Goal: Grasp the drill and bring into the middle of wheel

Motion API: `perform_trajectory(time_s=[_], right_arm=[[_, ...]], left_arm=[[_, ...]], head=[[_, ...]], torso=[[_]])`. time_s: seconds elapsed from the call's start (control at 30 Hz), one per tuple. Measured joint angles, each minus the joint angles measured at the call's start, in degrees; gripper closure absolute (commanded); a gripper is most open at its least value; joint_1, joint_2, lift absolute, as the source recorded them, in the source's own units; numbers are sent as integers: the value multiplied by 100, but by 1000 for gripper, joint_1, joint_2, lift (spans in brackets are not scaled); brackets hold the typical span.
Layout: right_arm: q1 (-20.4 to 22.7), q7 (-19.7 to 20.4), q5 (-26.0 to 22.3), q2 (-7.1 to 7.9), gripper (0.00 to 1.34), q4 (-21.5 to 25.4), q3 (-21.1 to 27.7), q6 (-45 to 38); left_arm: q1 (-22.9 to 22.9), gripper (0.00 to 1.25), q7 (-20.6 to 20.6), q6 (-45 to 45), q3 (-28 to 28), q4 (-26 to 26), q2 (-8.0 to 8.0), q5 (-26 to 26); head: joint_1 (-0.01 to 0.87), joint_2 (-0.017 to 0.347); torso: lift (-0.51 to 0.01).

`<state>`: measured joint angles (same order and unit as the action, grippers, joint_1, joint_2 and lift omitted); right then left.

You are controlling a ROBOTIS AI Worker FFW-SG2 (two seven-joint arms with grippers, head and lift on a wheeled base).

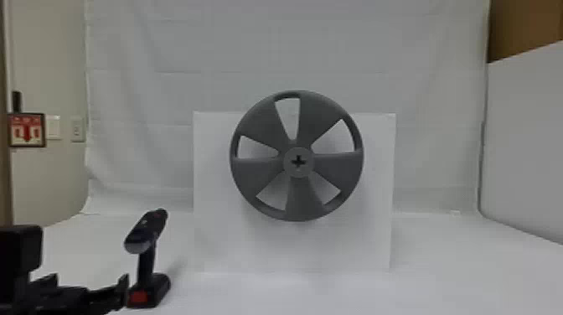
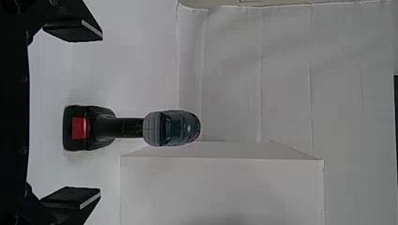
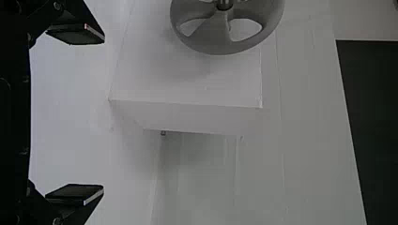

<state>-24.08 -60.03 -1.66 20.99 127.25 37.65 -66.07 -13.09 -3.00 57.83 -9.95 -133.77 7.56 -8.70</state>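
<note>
The black drill with red accents (image 1: 146,255) stands upright on the white table at the left of the head view. My left gripper (image 1: 90,289) is at the lower left, one fingertip near the drill's base. In the left wrist view the same gripper (image 2: 101,115) is wide apart, and the drill (image 2: 171,128) stands beyond its fingertips, between their lines, not held. A grey spoked wheel (image 1: 259,167) with a cross-shaped hole in its hub is mounted on a white box. My right gripper (image 3: 103,115) is open with nothing between its fingers; part of the wheel (image 3: 211,37) shows farther off.
The white box (image 1: 222,247) stands upright behind the wheel, to the right of the drill. White cloth (image 1: 335,50) hangs behind it. A pale panel (image 1: 523,138) borders the table on the right.
</note>
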Motion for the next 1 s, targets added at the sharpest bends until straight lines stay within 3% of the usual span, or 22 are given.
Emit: perform_trajectory(time_s=[1.0], right_arm=[[-3, 0, -1, 18, 173, 0, -23, -17]], left_arm=[[0, 114, 2, 8, 3, 2, -3, -12]], head=[[54, 31]], torso=[[-403]])
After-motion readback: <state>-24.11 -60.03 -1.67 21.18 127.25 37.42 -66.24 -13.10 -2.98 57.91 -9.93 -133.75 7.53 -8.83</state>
